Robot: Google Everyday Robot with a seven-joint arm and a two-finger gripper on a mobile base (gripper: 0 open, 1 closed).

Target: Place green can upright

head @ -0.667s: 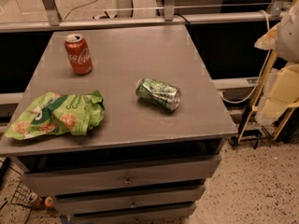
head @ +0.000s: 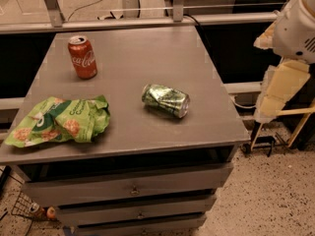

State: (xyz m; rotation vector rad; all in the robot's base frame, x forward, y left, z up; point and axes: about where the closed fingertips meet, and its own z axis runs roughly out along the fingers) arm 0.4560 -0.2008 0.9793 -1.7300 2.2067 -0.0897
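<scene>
Green can (head: 166,100) lies sideways on the table (head: 147,53); gripper (head: 278,90) hangs beside the table's edge, open and empty.

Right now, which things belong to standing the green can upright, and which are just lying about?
Job:
green can, lying on its side in the middle of the table
gripper, beyond the table's right edge

Lying about:
red can, upright, back left
snack bag, front left

On the grey bench (head: 147,53), the green can (head: 166,100) was laid on its side near the middle, a red can (head: 82,57) was stood upright at the back left, and a green snack bag (head: 61,121) was spread at the front left. The tool (head: 278,90) was held beyond the right edge.
</scene>
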